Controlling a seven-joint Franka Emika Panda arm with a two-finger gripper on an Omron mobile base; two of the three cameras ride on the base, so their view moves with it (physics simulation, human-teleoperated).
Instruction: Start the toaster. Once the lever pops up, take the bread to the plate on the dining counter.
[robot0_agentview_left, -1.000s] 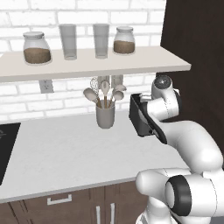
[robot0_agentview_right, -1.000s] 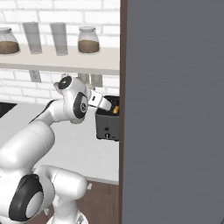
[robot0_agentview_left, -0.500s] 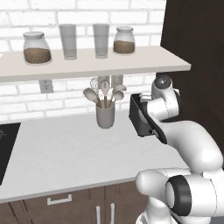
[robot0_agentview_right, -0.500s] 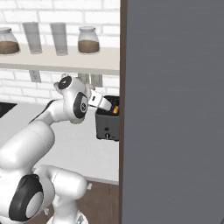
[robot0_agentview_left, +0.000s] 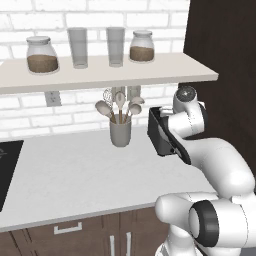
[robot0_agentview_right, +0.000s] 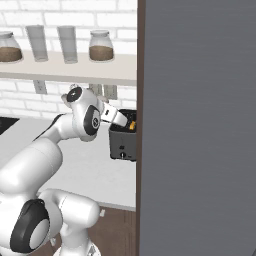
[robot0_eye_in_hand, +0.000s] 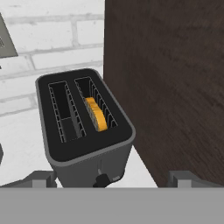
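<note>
Toaster (robot0_eye_in_hand: 85, 131): one, boxy, dark grey-black, matt shell with rounded top edges; two long slots with ribbed wire guides; one small dark knob low on the near face. It stood on the pale counter (robot0_agentview_left: 70, 175), just beside a dark wood-grain panel (robot0_eye_in_hand: 175, 87) and in front of a white brick wall (robot0_agentview_left: 30, 122). In the left base view it (robot0_agentview_left: 159, 131) sat partly behind the arm; in the right base view it (robot0_agentview_right: 123, 141) stood against the edge of a tall grey panel (robot0_agentview_right: 200, 125).

Bread (robot0_eye_in_hand: 96, 113): one slice, orange-yellow, rounded, upright in the slot nearer the wood panel; the other slot held nothing that could be seen.

Claw (robot0_eye_in_hand: 113, 179): two grey finger tips (robot0_eye_in_hand: 41, 178), set wide apart, holding nothing, above and in front of the toaster, not touching it.

Counter: smooth, flat, white-grey, over dark brown drawers.

Cup (robot0_agentview_left: 120, 133): one, grey, round, with several wooden spoons and a wire whisk, left of the toaster.

Shelf (robot0_agentview_left: 100, 75): one, pale, flat, carrying two glass jars (robot0_agentview_left: 42, 54) with brown contents and two plain clear glasses (robot0_agentview_left: 78, 47)

Cooktop (robot0_agentview_left: 7, 165): one, black, flat, at the far left of the counter
</note>
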